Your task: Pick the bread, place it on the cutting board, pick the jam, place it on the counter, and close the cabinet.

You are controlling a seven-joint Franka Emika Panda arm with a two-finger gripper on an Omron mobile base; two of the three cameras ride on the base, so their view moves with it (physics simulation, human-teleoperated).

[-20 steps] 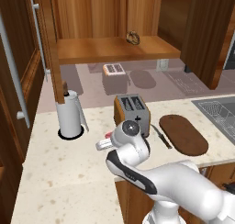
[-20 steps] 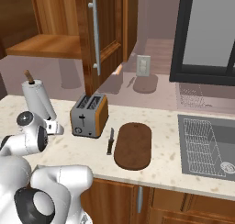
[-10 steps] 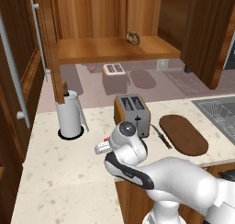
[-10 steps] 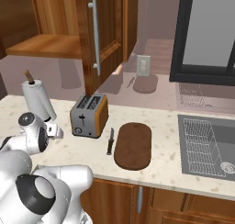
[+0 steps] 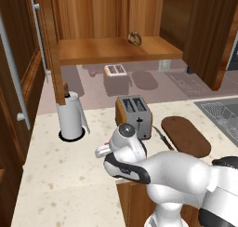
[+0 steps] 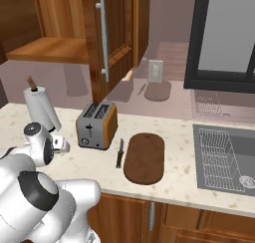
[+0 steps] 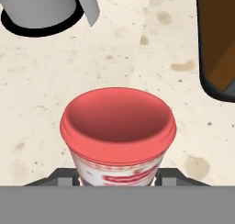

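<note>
Jam (image 7: 118, 140), a squat red jar with a pale red-flecked band, sits clamped between the two dark fingertips (image 7: 64, 176) of the tool (image 7: 118, 178). In the hand view its round red top faces the camera, so its long axis runs along the tool's own line, toward the speckled beige tabletop (image 7: 137, 58) beyond it. Whether its base touches the tabletop cannot be told. Past the jar to one side stands the white paper-towel roll (image 7: 43, 7) on a black base, and to the other side the corner of the toaster (image 7: 218, 44).

In the left base view the arm's wrist (image 5: 125, 144) hangs low over the tabletop, in front of the toaster. Beyond the toaster from the tool lie a knife (image 5: 161, 136) and then the dark oval cutting board (image 5: 186, 135), its long axis running front to back. High above and behind the tool, the bread (image 5: 135, 37), a small knotted lump, rests on the shelf of the open cabinet (image 5: 116, 49).
</note>
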